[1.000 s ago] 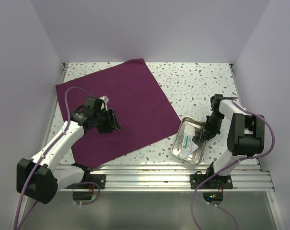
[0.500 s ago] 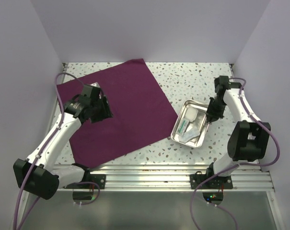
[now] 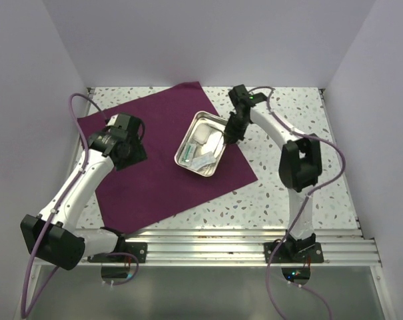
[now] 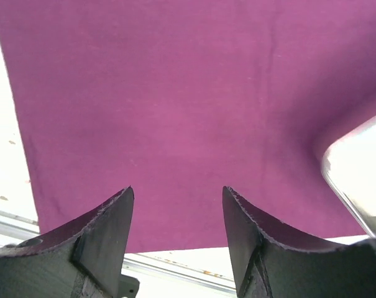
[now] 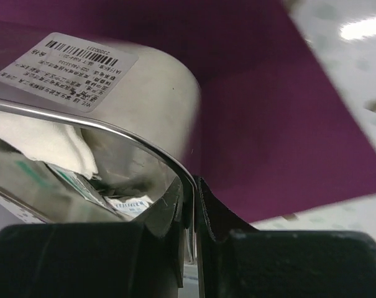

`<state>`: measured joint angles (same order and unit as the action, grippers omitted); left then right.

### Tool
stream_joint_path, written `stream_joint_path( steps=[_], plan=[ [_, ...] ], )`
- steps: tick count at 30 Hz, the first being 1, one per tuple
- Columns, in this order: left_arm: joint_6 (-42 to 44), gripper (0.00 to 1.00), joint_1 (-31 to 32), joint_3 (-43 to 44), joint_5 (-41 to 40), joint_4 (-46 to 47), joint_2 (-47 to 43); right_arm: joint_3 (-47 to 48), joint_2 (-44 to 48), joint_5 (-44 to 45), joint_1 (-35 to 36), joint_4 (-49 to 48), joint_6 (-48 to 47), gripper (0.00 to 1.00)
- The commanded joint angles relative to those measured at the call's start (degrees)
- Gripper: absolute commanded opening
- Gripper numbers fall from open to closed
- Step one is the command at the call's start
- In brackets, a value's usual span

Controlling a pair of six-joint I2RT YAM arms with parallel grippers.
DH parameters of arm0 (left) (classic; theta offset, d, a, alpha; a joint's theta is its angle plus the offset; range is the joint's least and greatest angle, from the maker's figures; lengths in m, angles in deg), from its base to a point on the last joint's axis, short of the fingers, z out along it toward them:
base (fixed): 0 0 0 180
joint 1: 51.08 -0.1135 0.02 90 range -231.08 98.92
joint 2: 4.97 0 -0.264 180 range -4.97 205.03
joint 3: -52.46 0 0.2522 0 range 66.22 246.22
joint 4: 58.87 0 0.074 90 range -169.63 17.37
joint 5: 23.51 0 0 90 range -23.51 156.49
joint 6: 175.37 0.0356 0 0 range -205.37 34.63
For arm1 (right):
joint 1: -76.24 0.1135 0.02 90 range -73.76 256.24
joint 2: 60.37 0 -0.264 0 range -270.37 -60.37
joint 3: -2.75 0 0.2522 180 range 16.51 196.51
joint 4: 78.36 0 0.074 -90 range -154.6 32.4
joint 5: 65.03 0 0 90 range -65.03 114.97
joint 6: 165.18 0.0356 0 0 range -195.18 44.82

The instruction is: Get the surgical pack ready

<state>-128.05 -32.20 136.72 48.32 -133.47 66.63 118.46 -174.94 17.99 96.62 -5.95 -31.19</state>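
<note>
Tray (image 3: 198, 171) with gauze (image 3: 202, 135) and packets (image 3: 202, 160) is over the flat cloth (image 3: 148, 173), rim pinched by the right gripper (image 5: 191, 186). Left gripper (image 4: 178, 198) hangs spread, empty. Wrapping looks not yet begun.

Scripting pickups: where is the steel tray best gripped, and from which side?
Pinch the steel tray by its thin rim from above, one jaw each side of the wall, at its right edge, as the right gripper does; gauze crowds the floor.

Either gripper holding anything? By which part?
Right gripper pinches the shiny rectangular steel tray by its rim; left gripper is open, empty, over the dark purple cloth.
</note>
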Motion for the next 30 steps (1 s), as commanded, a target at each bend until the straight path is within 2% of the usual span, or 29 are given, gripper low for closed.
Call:
stream_joint_path(
  steps=[1,3,7,17,18,19,21,22,25,27,30],
  plan=[
    [-2.8,0.63,-0.3,1.0,-4.3,-2.8,-0.2,13.0,-8.0,-2.5,6.1,-5.0,11.6,0.0],
    [-3.4,0.63,-0.3,0.4,-4.8,-3.0,-0.6,22.1,-15.6,-1.1,9.7,-4.2,13.7,0.0],
    [-3.9,0.64,-0.3,-0.5,-5.7,-3.1,-0.8,34.1,-26.9,-0.1,13.6,-1.0,16.1,0.0],
    [-4.5,0.63,-0.3,-5.1,-4.5,-0.8,-0.1,35.6,-31.9,-1.0,16.6,-4.4,16.7,0.0],
    [-4.6,0.63,-0.3,-5.1,-3.7,-0.5,0.4,35.1,-31.9,-1.5,16.6,-5.1,16.4,0.05],
    [-4.7,0.63,-0.3,-5.1,-3.4,-0.2,1.3,35.0,-32.2,-2.0,16.7,-5.3,16.2,0.23],
    [-4.9,0.63,-0.3,-5.0,-2.7,0.2,2.1,35.7,-32.4,-2.6,16.7,-4.8,14.6,0.42],
    [-4.9,0.63,-0.4,-4.8,-2.7,0.3,2.9,35.9,-32.5,-2.3,16.7,-4.5,13.9,0.56],
    [-5.4,0.64,-1.4,-3.5,-3.4,0.4,4.1,36.0,-30.7,-1.0,16.7,-4.3,10.3,0.67],
    [-5.3,0.66,-2.9,-2.0,-3.2,0.7,4.6,35.3,-27.7,1.3,16.4,-5.7,6.3,0.71],
    [-4.3,0.68,-10.8,-0.2,-0.4,2.4,5.9,32.8,-23.5,3.1,14.3,-8.6,0.5,0.72]
  ],
)
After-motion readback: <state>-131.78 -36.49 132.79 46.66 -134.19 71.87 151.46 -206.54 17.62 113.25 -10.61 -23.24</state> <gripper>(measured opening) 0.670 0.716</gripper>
